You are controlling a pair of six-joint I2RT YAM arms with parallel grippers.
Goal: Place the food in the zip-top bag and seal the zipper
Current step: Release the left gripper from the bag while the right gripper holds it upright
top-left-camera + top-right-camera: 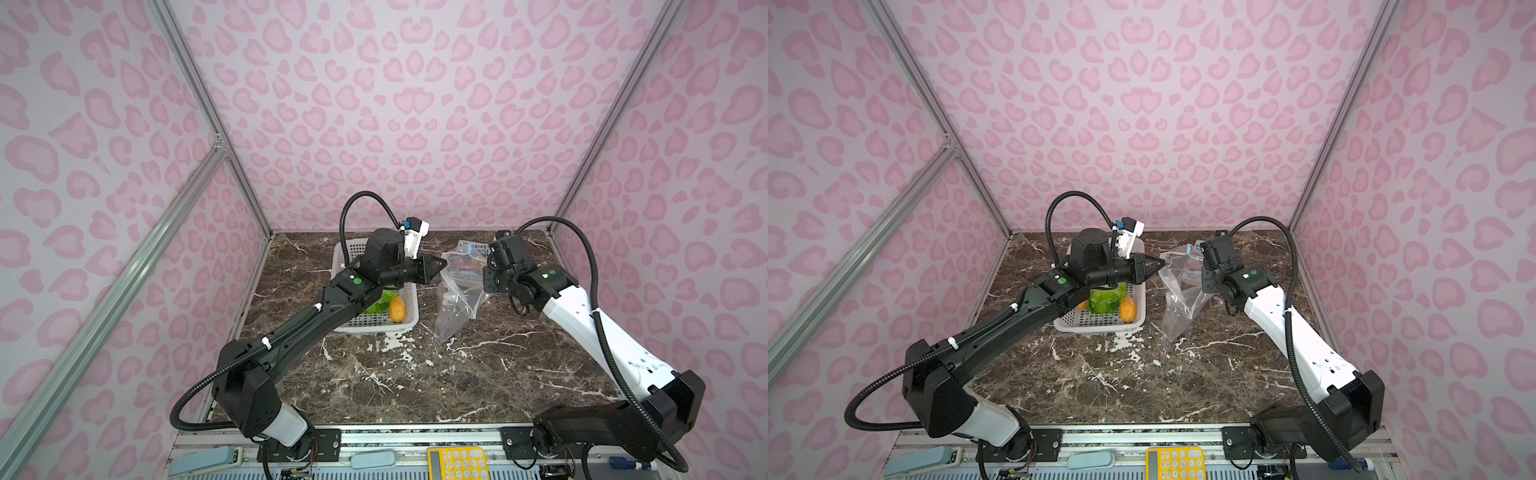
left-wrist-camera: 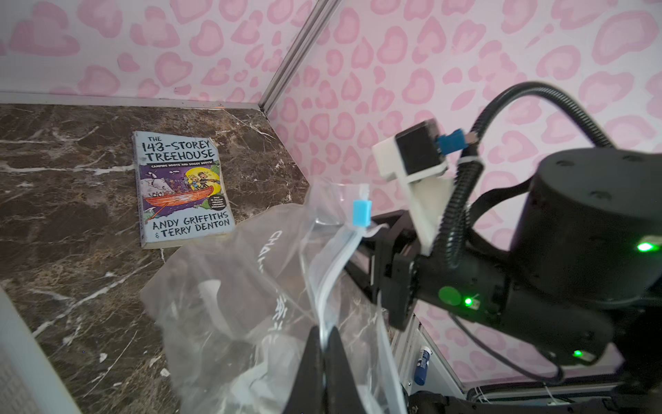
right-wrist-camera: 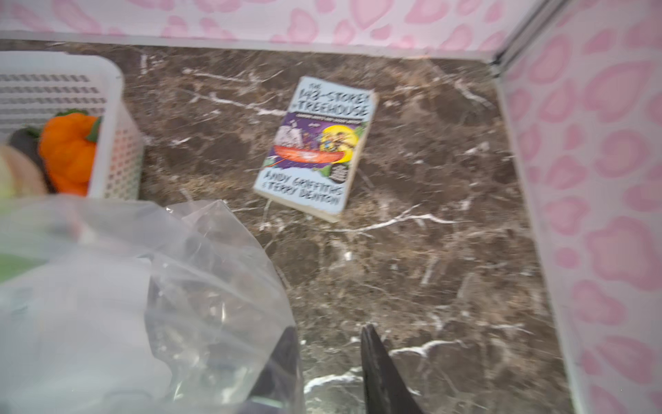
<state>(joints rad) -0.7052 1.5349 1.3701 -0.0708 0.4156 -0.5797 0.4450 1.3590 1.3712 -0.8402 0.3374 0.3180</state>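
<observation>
The clear zip-top bag [image 1: 457,299] [image 1: 1179,299] hangs crumpled, its lower end on the marble table. My left gripper [image 2: 324,340] [image 1: 444,262] is shut on the bag's mouth edge, pinching the zipper [image 2: 333,272] below the blue slider [image 2: 361,213]. My right gripper [image 3: 329,344] stands open beside the bag [image 3: 143,286], one finger behind the plastic film and bare table showing in the gap. The food lies in the white basket [image 1: 374,328]: a green cabbage [image 1: 1106,301], a tan-orange potato [image 1: 1127,309] and an orange pumpkin [image 3: 68,150].
A paperback book [image 2: 179,186] [image 3: 315,147] lies flat on the table near the back right corner, just behind the bag. The basket [image 3: 107,107] stands to the left of the bag, under my left arm. Pink patterned walls enclose the table [image 1: 415,374].
</observation>
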